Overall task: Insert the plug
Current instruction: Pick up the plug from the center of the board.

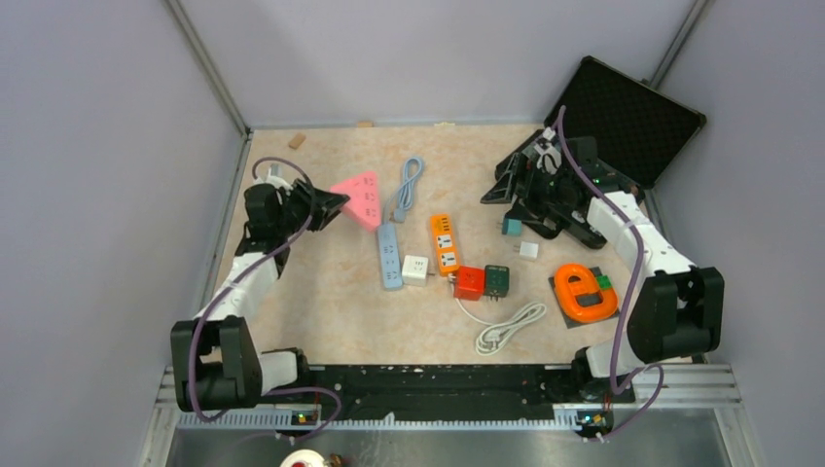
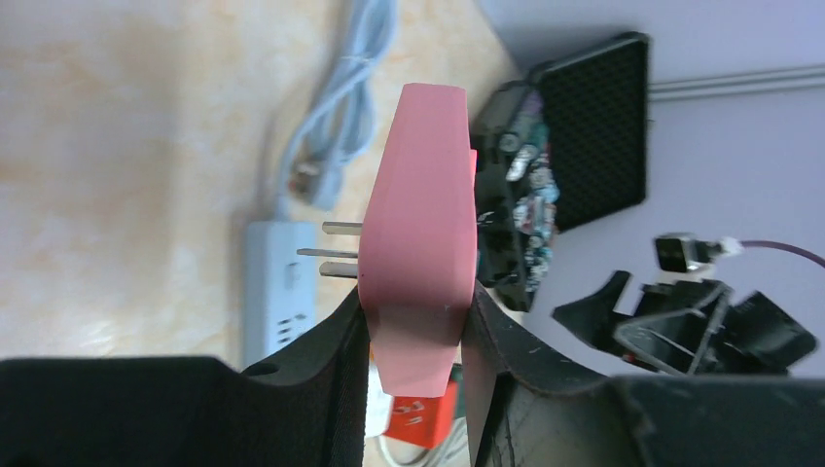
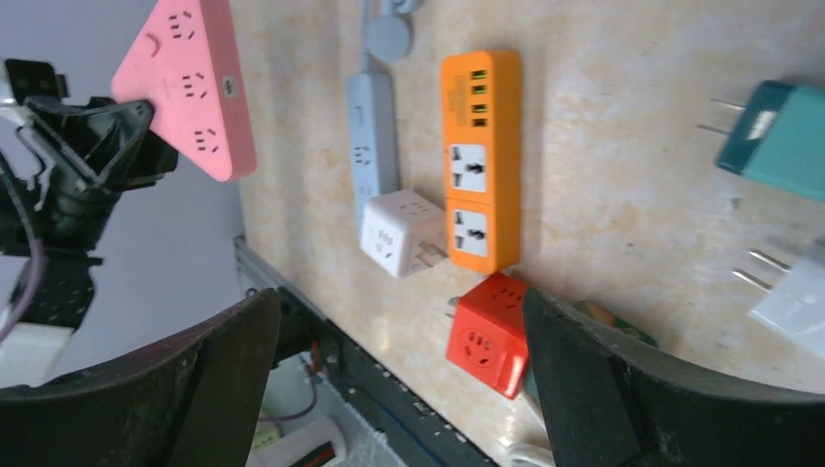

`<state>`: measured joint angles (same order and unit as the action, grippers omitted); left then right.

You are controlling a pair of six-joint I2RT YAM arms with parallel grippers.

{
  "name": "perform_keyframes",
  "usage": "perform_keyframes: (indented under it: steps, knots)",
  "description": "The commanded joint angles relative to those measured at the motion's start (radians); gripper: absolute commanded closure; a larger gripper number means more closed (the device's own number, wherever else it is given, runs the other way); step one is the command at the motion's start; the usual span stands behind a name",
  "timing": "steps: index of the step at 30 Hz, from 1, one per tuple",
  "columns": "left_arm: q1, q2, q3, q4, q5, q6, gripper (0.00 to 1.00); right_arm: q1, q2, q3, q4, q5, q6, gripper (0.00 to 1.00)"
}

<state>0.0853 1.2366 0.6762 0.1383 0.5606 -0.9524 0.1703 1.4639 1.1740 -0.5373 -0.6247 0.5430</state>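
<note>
The pink triangular plug adapter [image 1: 358,197] is off the table at its left side, clamped in the left gripper [image 1: 326,206], three prongs [image 2: 336,251] showing.

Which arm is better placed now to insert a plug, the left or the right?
Left. The left gripper is closed on the pink adapter, whose prongs stick out free. The right gripper stands open and holds nothing.

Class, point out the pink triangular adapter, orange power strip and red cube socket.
pink triangular adapter [image 2: 418,224]: left wrist view, middle of its narrow side.
orange power strip [image 3: 480,161]: right wrist view, centre of its face.
red cube socket [image 1: 469,282]: top external view, its upper face.
</note>
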Motion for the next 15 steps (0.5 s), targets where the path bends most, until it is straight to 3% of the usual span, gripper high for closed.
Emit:
perform_keyframes:
  steps: [1,9,15]
  knots:
    - [-0.074,-0.014,0.083,0.213,0.003,-0.181,1.0,0.014,-0.038,0.029,0.167,-0.146,0.15,0.09]
    - [-0.279,0.086,0.199,0.444,-0.016,-0.322,1.0,0.059,-0.014,0.026,0.469,-0.308,0.417,0.09]
    - [-0.363,0.125,0.281,0.472,-0.021,-0.348,1.0,0.121,0.025,0.044,0.627,-0.338,0.502,0.09]
